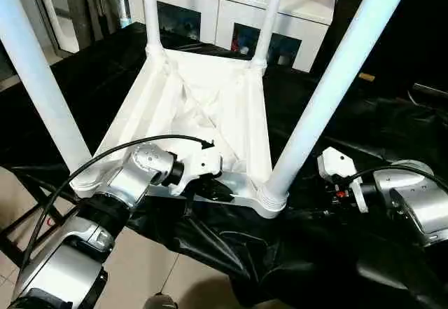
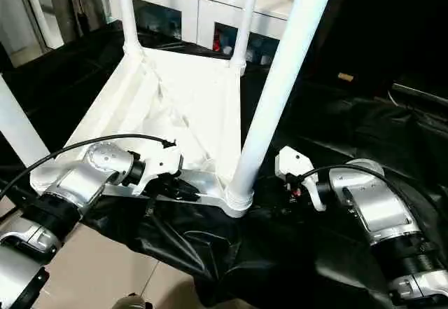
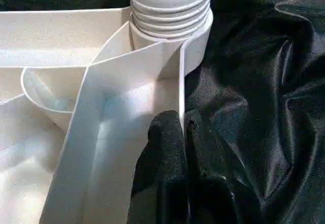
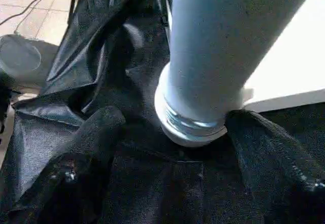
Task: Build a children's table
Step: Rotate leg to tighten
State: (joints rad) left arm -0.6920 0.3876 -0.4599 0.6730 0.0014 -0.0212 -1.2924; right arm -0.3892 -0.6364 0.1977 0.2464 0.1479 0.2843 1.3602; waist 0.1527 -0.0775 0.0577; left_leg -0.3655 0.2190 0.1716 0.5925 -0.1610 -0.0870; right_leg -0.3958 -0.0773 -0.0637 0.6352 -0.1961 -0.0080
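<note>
On the black plastic sheet [image 1: 392, 120], our upside-down white plastic tabletop [image 1: 203, 106] has all four white tube legs [image 1: 329, 92] in. Left gripper [image 3: 184, 132] pinches its near rim; right gripper [image 4: 172, 132] gapes, empty, around the near-right leg's base. We'd hold firmly while tightening.

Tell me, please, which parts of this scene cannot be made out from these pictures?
- Tops of the four legs: cut off by the picture's edges in both eye views.
- Tabletop face: turned down onto the black cloth.
- Items on the cabinet: too small to identify.
- Right hand: its open fingers flank the near leg's base; contact cannot be judged.
</note>
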